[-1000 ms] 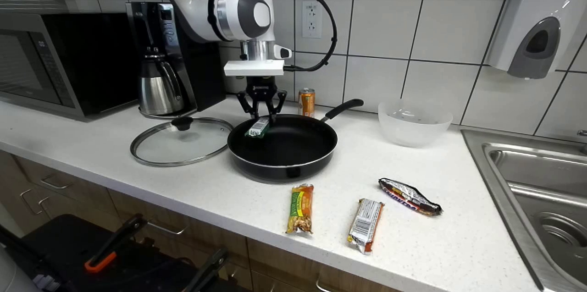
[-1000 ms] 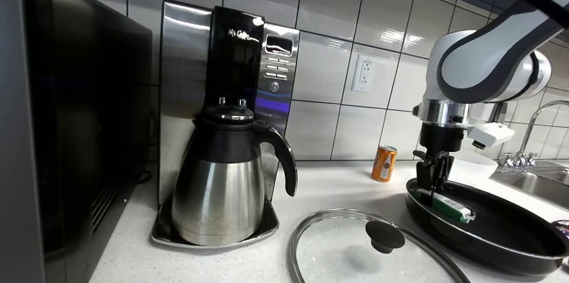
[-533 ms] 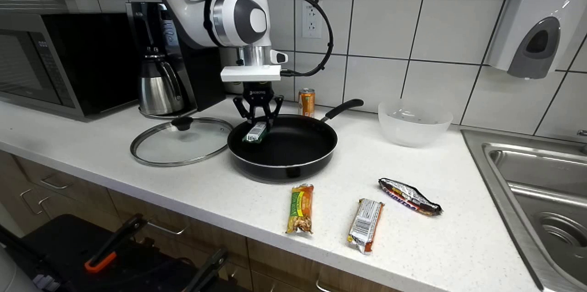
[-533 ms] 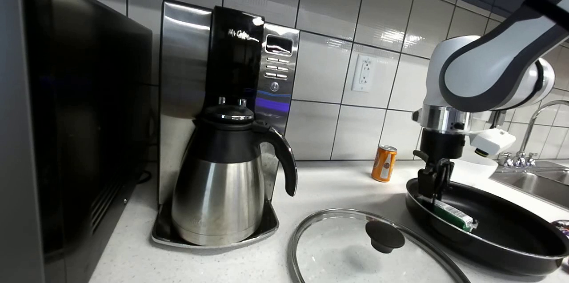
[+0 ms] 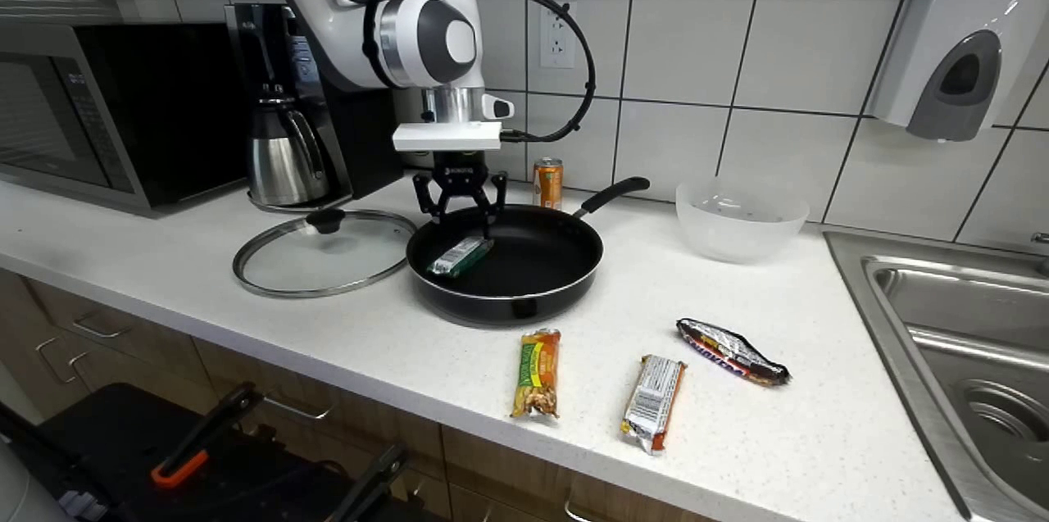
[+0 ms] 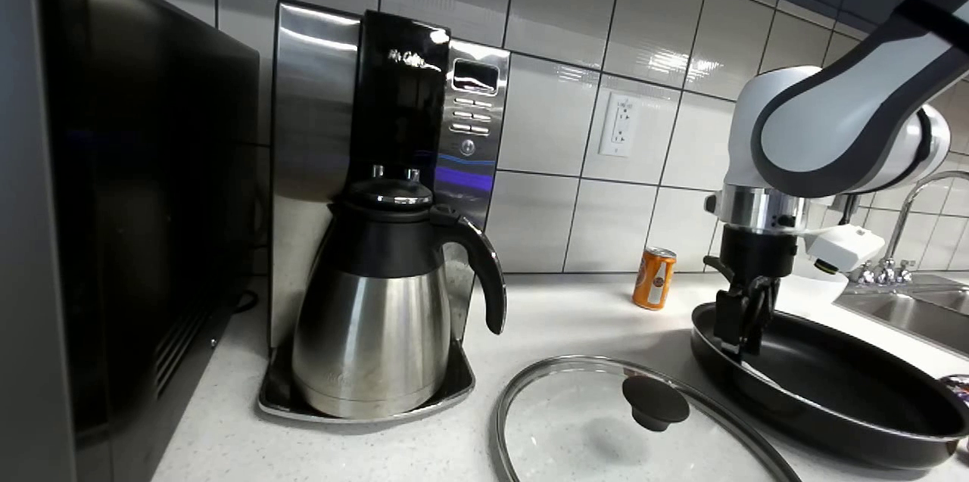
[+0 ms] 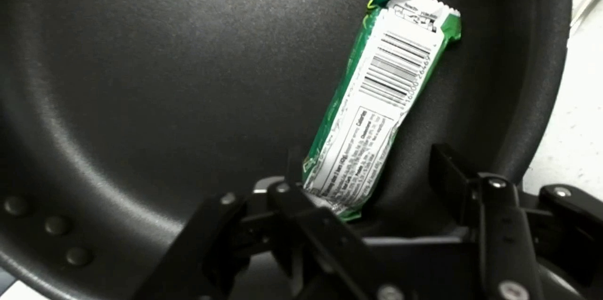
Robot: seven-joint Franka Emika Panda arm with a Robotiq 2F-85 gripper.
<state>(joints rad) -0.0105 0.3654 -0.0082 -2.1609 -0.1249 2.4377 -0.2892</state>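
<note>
Left first: the black-sided microwave (image 5: 164, 96) is passed, then the carafe (image 5: 283, 161) in brushed steel, then the glass lid (image 5: 332, 260), laid flat, its clear disc ringed in steel and topped by a black knob. On to the pan (image 5: 545, 260), and here is the action: the green-wrapped bar (image 7: 377, 102) is seen lying barcode-up in its left part, slanted from near left to far right. About the bar's far end the gripper (image 5: 464, 222) is spread, fingers apart, one just beside the wrapping and a plain gap left at the other, so no grip is shown. A release is judged to be in hand, best done with the fingers widened evenly and then raised straight up, so that the film is not snagged, the bar not dragged and the rim not knocked. That crinkled, slick film with its serrated end could easily be slid on the smooth, dark, fine-grained coating. Rightward: the yellow-and-orange bar (image 5: 538, 370) is laid near; the orange can (image 5: 548, 183), a glossy cylinder, is stood far behind the pan. Next are found the silver-backed bar (image 5: 655, 399) and the dark-edged bar (image 5: 732, 352), both in shiny wrapping; farther back the frosted bowl (image 5: 737, 227), round and translucent, is set, with the right edge taken by the steel sink (image 5: 967, 292).
</note>
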